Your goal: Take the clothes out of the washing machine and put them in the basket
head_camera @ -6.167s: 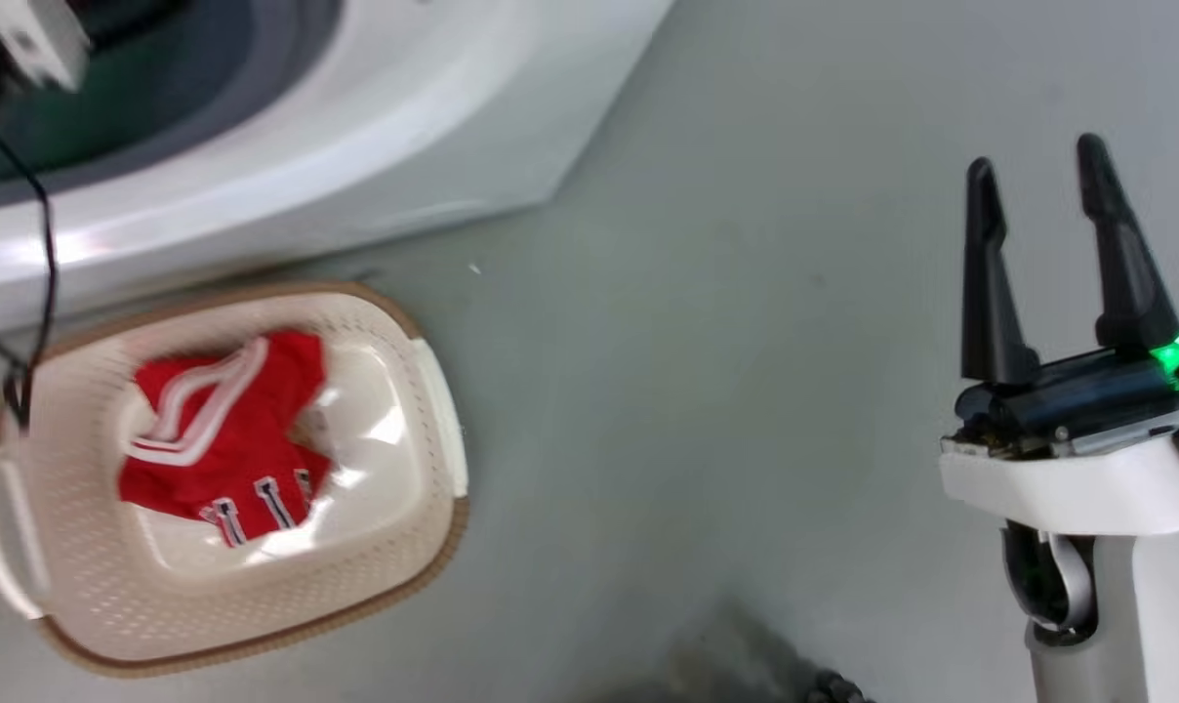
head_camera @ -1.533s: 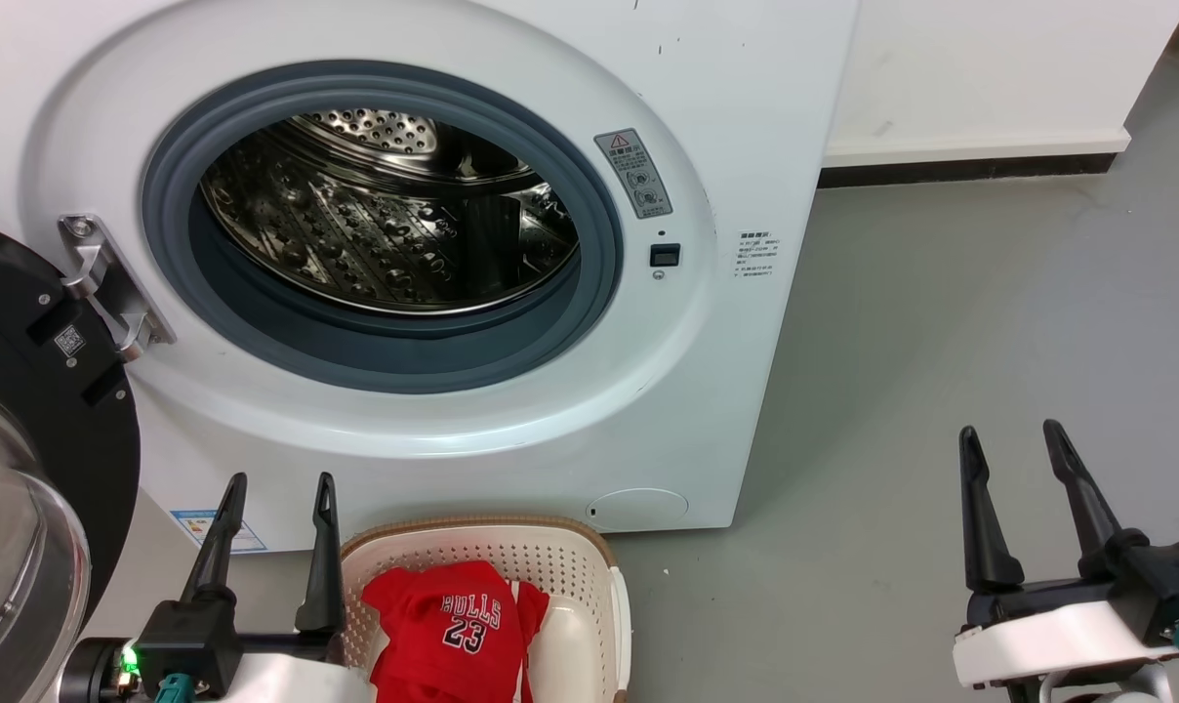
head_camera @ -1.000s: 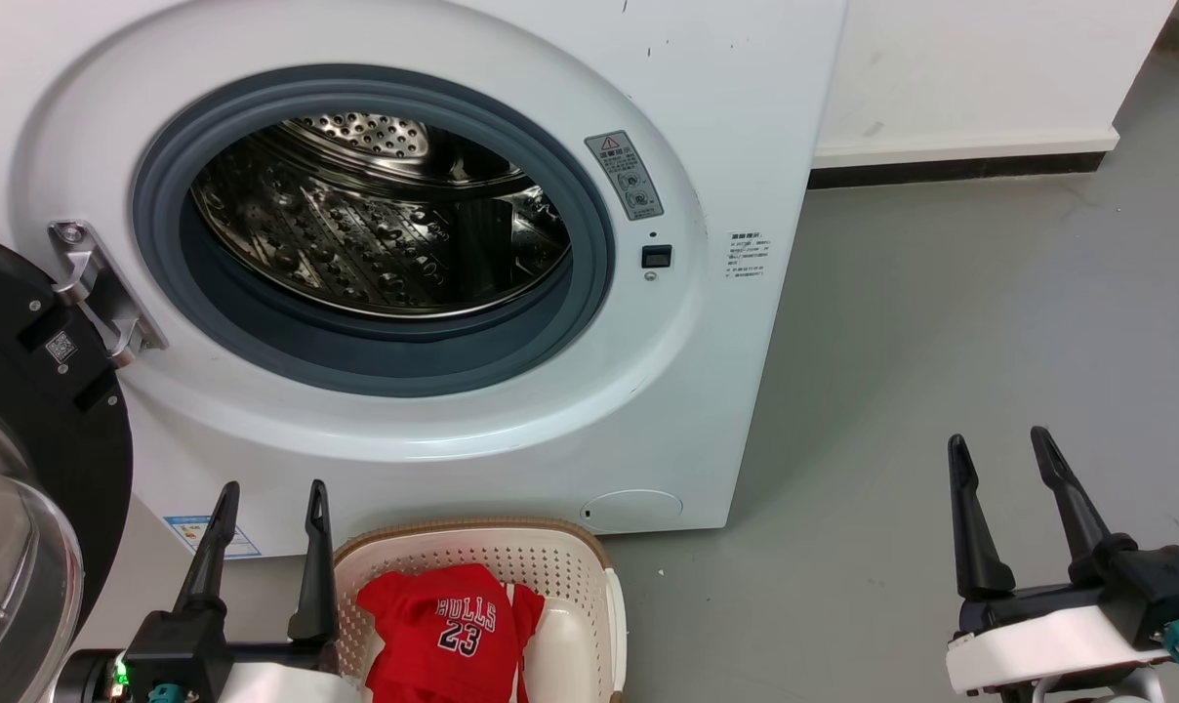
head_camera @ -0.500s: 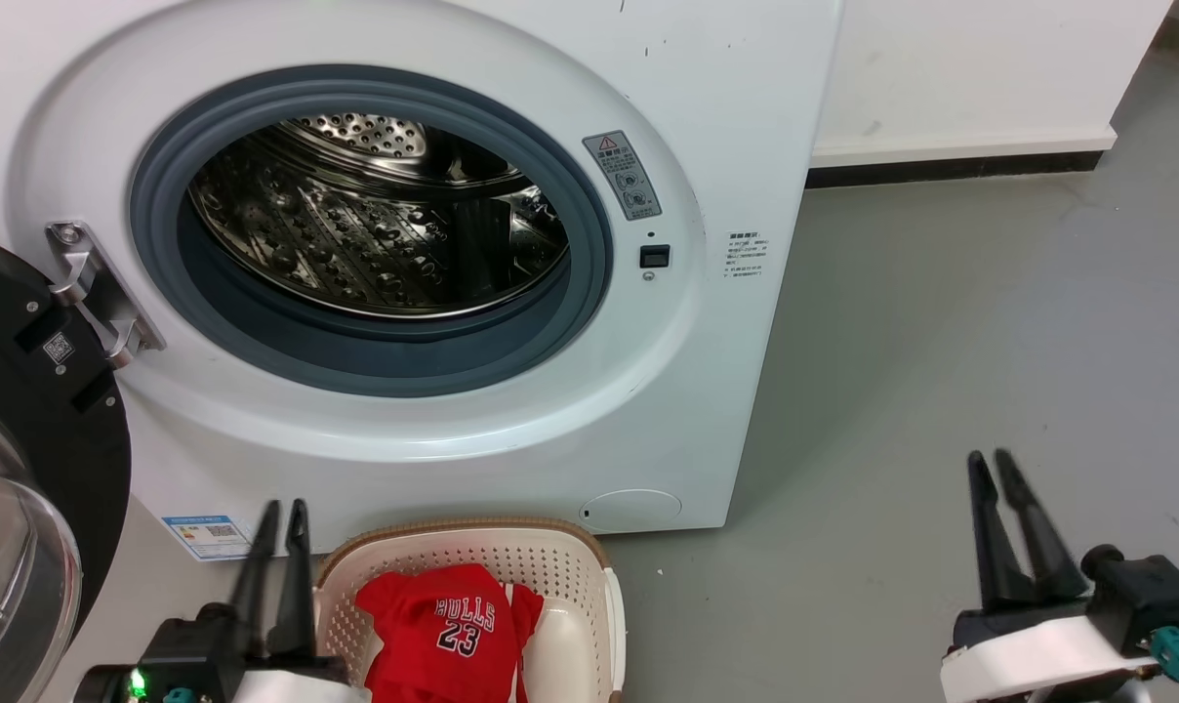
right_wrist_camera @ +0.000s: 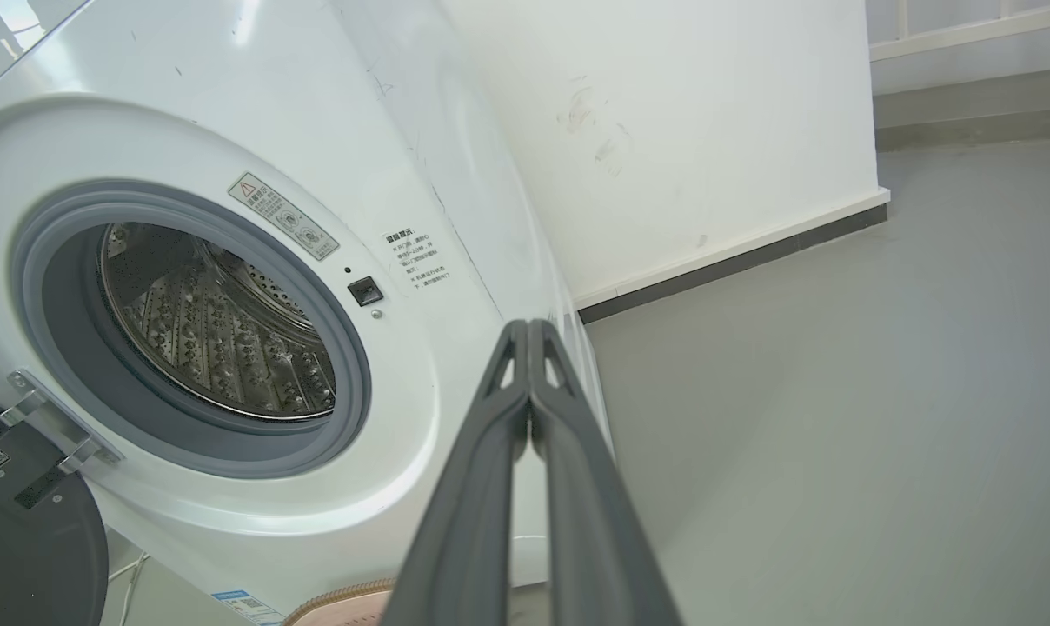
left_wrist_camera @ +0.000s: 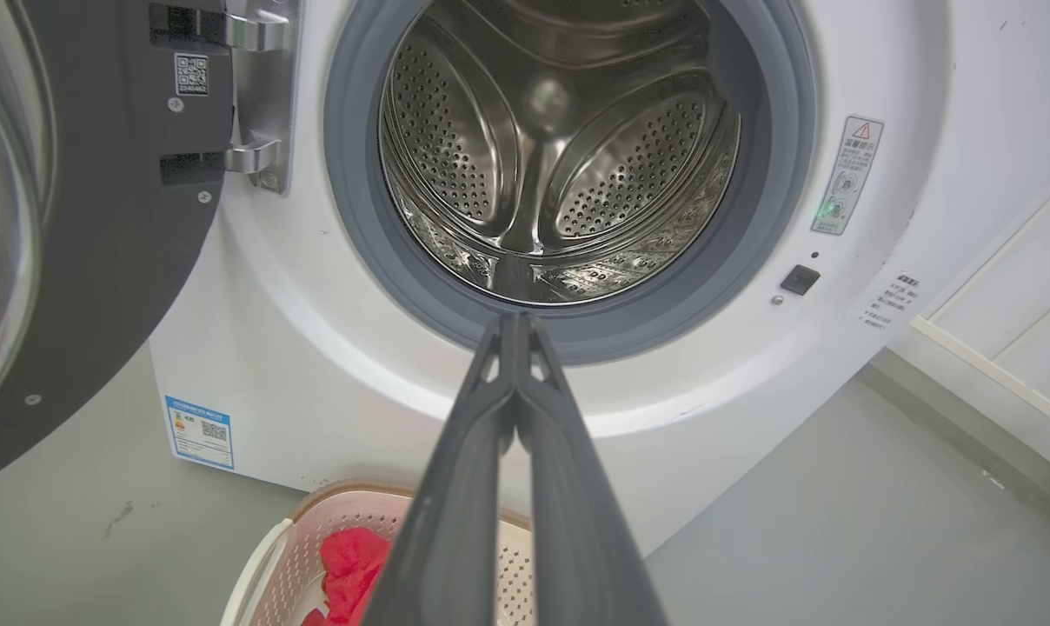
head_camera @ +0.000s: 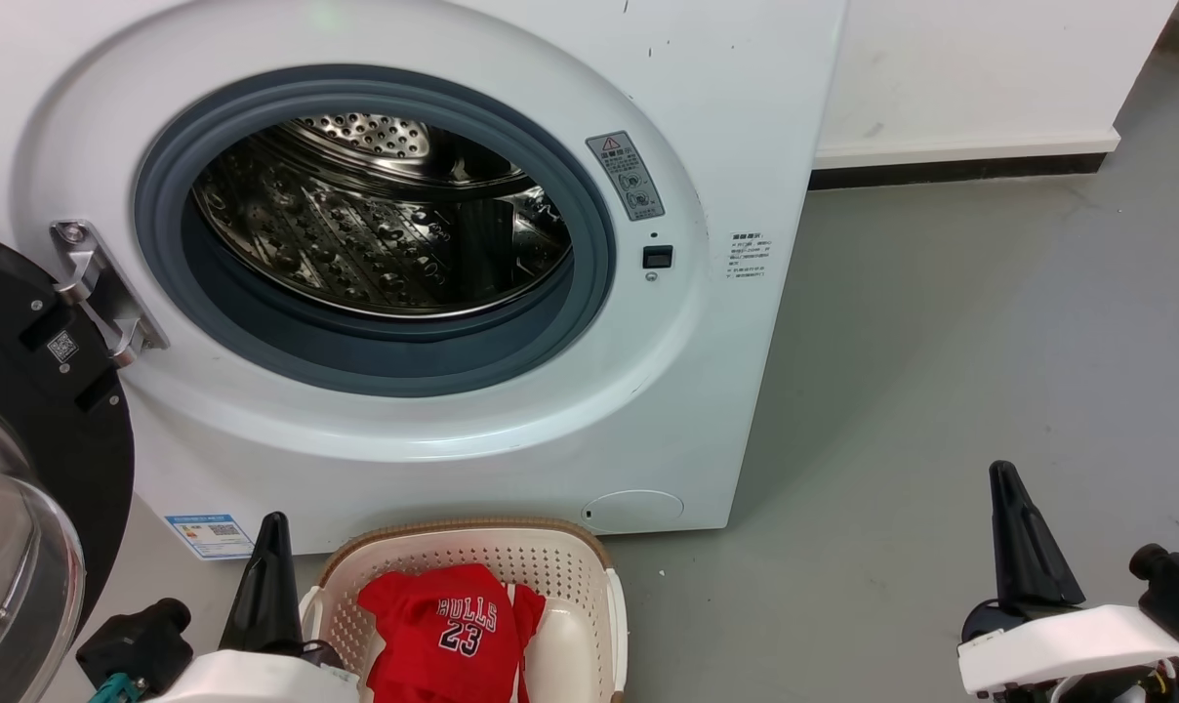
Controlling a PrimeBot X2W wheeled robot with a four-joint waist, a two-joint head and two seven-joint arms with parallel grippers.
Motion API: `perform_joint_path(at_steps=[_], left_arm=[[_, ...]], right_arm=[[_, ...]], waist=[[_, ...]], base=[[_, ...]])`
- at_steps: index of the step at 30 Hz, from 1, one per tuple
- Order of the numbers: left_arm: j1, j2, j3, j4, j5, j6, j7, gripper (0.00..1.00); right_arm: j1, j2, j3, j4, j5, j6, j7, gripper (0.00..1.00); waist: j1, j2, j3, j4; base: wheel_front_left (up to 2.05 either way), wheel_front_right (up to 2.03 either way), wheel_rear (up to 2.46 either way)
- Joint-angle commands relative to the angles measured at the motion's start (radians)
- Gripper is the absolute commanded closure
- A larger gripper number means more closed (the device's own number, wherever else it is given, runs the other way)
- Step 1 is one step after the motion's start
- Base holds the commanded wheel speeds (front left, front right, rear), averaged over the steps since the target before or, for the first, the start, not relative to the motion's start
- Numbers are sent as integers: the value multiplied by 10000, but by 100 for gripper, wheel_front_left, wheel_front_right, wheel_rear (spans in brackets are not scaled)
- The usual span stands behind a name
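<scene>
Probably a laundry room: washing machine (head_camera: 433,430) on grey floor (head_camera: 941,342) beside white wall (head_camera: 960,68).

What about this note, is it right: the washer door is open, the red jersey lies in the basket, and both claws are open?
Not quite: both claws are shut. The left wrist view shows the left claw with fingers pressed together; the right wrist view shows the same for the right claw. The door is open and the jersey lies in the basket.

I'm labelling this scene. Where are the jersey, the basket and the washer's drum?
jersey (head_camera: 463,625): head view, on its "BULLS 23" print.
basket (head_camera: 560,566): head view, on its perforated far wall.
drum (left_wrist_camera: 629,165): left wrist view, on its perforated back wall.
</scene>
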Motion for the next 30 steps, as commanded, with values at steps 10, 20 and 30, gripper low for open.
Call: perform_joint_path(at_steps=[10, 20, 30], left_arm=[[-508, 22, 96, 179, -2012, -136, 444, 100], [-702, 11, 135, 394, -3385, -183, 775, 100], [-896, -1, 174, 614, -4761, -247, 1107, 100]], right_arm=[[-439, -154, -16, 115, 2103, -3, 393, 100], [-572, -191, -49, 286, 3505, -3, 689, 100], [-686, -214, -97, 447, 4907, -4, 1005, 100]], waist=[[0, -1, -10, 48], [0, -1, -18, 88], [0, -1, -27, 132]], base=[[0, 0, 0], [0, 0, 0], [0, 0, 0]])
